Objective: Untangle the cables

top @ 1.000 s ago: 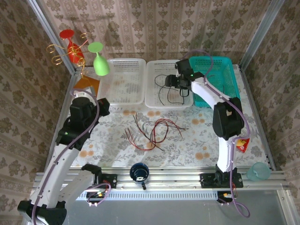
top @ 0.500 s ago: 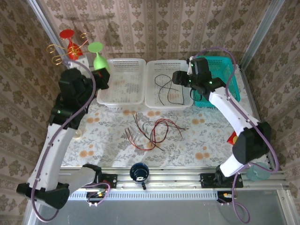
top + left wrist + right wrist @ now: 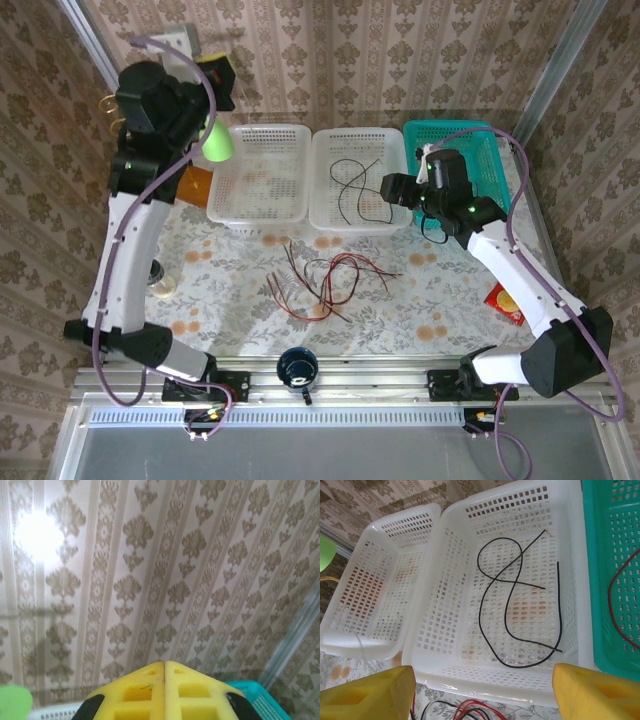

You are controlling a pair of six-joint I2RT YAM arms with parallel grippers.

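The jaws of our right arm [image 3: 520,280] stand wide apart with nothing between them, the yellow pads [image 3: 367,692] framing the near rim of the middle white basket [image 3: 495,677]. The jaws of our left arm [image 3: 125,250] are pressed together on a thin pale cable, lifted high and aimed at the patterned wall [image 3: 150,570].

Nearest us, a dark mug [image 3: 297,366] sits at the front edge of the tabletop [image 3: 420,315]. Just beyond it, mid-tabletop, lies the tangle of red and black cables [image 3: 330,278], strands crossing and looped over one another. A red packet [image 3: 503,303] lies well off to the right.

Farther back, the middle white basket holds loose black cables [image 3: 510,577]. They overlap a little but are not knotted, as far as we can tell. In the teal basket [image 3: 490,140] beside it we see a red cable [image 3: 612,600]. The left white basket [image 3: 255,215] shows a thin pale cable.

We judge the job partly done: a few cables are sorted by colour into baskets, while the tabletop tangle is left to pull apart
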